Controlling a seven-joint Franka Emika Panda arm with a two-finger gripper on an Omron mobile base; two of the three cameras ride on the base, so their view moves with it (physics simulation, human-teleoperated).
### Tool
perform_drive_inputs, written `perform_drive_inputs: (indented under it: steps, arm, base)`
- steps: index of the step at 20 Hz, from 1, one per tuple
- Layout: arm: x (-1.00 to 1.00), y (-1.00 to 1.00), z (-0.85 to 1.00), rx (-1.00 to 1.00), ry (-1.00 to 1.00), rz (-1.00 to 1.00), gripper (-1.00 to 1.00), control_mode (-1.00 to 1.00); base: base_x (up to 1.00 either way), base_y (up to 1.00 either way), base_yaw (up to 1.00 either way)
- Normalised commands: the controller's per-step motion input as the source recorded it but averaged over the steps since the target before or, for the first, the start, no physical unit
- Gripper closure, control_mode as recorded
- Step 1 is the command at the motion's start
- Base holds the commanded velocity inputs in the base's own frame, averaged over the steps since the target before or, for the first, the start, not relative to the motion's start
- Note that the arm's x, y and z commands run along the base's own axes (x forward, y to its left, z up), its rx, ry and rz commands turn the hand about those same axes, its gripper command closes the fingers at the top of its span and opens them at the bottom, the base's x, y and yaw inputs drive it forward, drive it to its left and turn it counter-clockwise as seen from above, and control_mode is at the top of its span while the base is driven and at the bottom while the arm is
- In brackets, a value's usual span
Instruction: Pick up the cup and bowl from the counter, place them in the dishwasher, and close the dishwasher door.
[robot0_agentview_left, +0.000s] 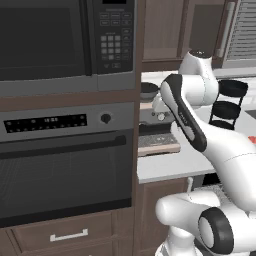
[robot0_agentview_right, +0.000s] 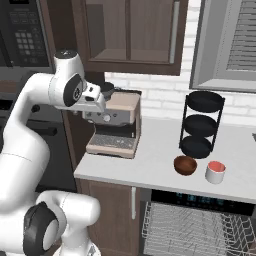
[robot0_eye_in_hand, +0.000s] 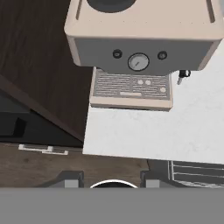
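Note:
A brown bowl and a white cup with a red inside stand side by side on the pale counter, in front of a black tiered stand. Below them the dishwasher is open, its grey wire rack pulled out. The dishwasher door is hidden from these views. My gripper hangs high over the counter's left end, right in front of the coffee machine and well left of the bowl. In the hand view the gripper is open, nothing between its fingertips.
A beige coffee machine stands at the counter's left end. The black three-tier stand is behind the bowl. A tall unit with a microwave and a wall oven rises left of the counter. Wall cabinets hang overhead.

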Motion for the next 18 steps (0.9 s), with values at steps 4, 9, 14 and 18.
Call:
perform_drive_inputs:
  steps: [4, 9, 14, 18]
  arm:
    - [0.0, -0.29, 0.0, 0.0, 0.0, -0.01, -1.0, -1.0]
    - [0.0, -0.74, -0.11, 0.0, 0.0, 0.0, -1.0, -1.0]
    - [0.11, -0.93, -0.29, -0.01, 0.0, 0.0, -1.0, -1.0]
    - [0.25, -1.0, -0.46, -0.02, 0.01, 0.0, -1.0, -1.0]
  base:
    - [0.0, 0.0, 0.0]
    - [0.0, 0.0, 0.0]
    - [0.0, 0.0, 0.0]
    - [0.0, 0.0, 0.0]
